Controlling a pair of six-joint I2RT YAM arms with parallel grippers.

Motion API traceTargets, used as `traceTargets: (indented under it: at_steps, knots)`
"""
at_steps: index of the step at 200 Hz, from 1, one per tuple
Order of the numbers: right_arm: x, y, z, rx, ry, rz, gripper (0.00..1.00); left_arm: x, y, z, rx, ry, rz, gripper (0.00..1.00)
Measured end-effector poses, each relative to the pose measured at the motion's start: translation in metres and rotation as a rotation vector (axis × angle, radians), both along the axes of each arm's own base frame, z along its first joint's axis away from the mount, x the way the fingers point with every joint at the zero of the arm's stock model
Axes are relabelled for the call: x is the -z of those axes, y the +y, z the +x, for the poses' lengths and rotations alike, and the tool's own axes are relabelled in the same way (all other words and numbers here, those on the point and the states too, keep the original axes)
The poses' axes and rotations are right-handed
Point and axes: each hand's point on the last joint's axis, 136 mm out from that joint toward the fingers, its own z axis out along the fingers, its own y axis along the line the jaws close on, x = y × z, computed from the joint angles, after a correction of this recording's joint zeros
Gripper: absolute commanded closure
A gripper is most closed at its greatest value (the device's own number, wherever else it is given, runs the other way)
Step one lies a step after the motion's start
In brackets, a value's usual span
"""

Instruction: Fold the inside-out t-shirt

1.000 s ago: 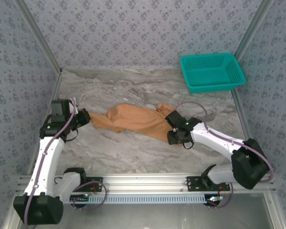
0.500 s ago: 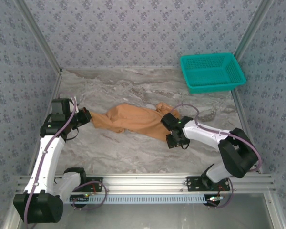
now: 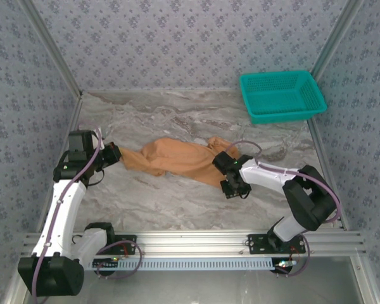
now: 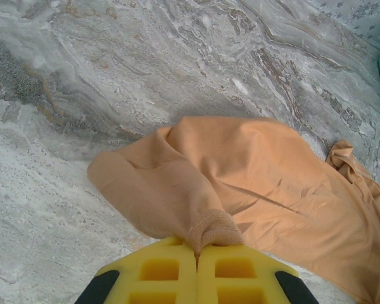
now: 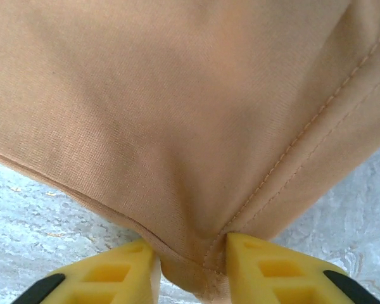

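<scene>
Inside-out t-shirt [image 3: 177,161] soft, tan, rumpled; left gripper [image 4: 197,250] pinching it, right gripper [image 5: 190,253] still closing on it.

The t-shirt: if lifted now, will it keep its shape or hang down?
Probably hang limp: the t-shirt lies in soft wrinkles and bunches between the left fingers. Likely light, since thin cloth folds between the right fingers.

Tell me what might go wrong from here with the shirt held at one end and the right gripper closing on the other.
1. The left fingers pinch just a small bunched tip of the t-shirt; a pull may slip it free.
2. The right fingers are still closing on a hemmed corner, perhaps several layers, so spreading may fail.
3. The t-shirt lies crumpled on the table; folding it now would likely trap wrinkles.
</scene>
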Motion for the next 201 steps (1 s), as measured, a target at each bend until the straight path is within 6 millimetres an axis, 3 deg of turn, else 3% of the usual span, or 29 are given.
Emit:
traceTargets:
  at_steps: [40,66,85,99,117,137,162,180,201]
  knots:
    - [-0.001,-0.005,0.002,0.017,-0.005,-0.009,1.00,0.000,0.000,0.000,0.000,0.000,0.000,1.00]
    - [-0.012,-0.008,0.004,0.016,-0.042,-0.010,1.00,-0.002,0.000,0.000,-0.004,-0.003,-0.003,1.00]
    - [-0.040,-0.010,0.011,0.006,-0.114,0.022,1.00,-0.011,0.002,0.003,-0.024,-0.020,-0.009,1.00]
    - [-0.079,-0.009,0.027,0.016,-0.219,0.085,1.00,-0.027,0.004,0.007,-0.045,-0.052,-0.010,1.00]
    - [-0.156,-0.014,0.060,0.058,-0.432,0.201,1.00,-0.063,0.009,0.013,-0.076,-0.129,-0.005,1.00]
    - [-0.260,-0.031,0.085,0.104,-0.718,0.322,1.00,-0.121,0.014,0.017,-0.106,-0.259,-0.005,1.00]
    - [-0.371,-0.039,0.088,0.077,-0.995,0.416,1.00,-0.205,0.018,0.008,-0.129,-0.452,-0.008,1.00]
    - [-0.421,-0.041,0.085,0.047,-1.114,0.444,1.00,-0.257,0.024,-0.006,-0.160,-0.577,-0.001,1.00]
    - [-0.454,-0.045,0.081,0.023,-1.191,0.438,1.00,-0.299,0.032,-0.027,-0.201,-0.677,0.014,1.00]
